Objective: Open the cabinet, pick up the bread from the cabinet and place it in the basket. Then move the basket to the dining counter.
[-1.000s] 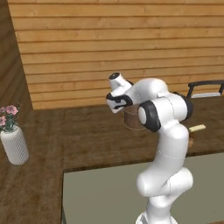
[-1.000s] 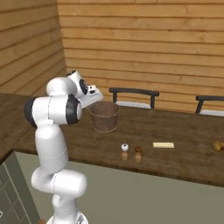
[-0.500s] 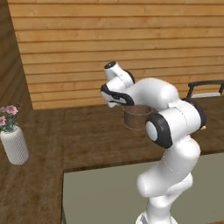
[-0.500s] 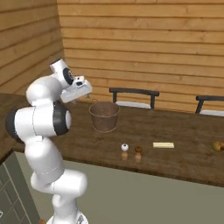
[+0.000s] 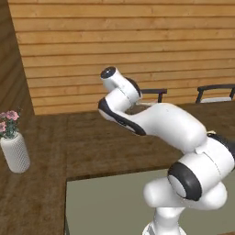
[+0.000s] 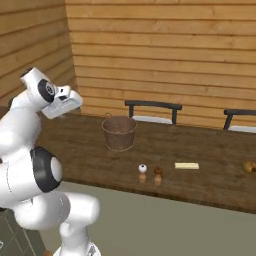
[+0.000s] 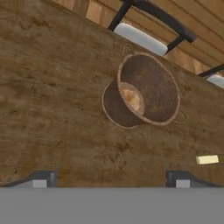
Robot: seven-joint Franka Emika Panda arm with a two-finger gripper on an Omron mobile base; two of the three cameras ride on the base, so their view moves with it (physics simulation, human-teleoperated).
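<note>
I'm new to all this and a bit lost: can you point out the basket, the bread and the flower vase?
basket (image 6: 119, 134): right base view, on its woven side wall.
bread (image 7: 132, 98): hand view, on the roll's top, inside the basket.
flower vase (image 5: 15, 153): left base view, on its white body.

My arm (image 5: 170, 124) is all glossy white rounded shells with black rings at the joints, plus a dark round cap up top.
</note>
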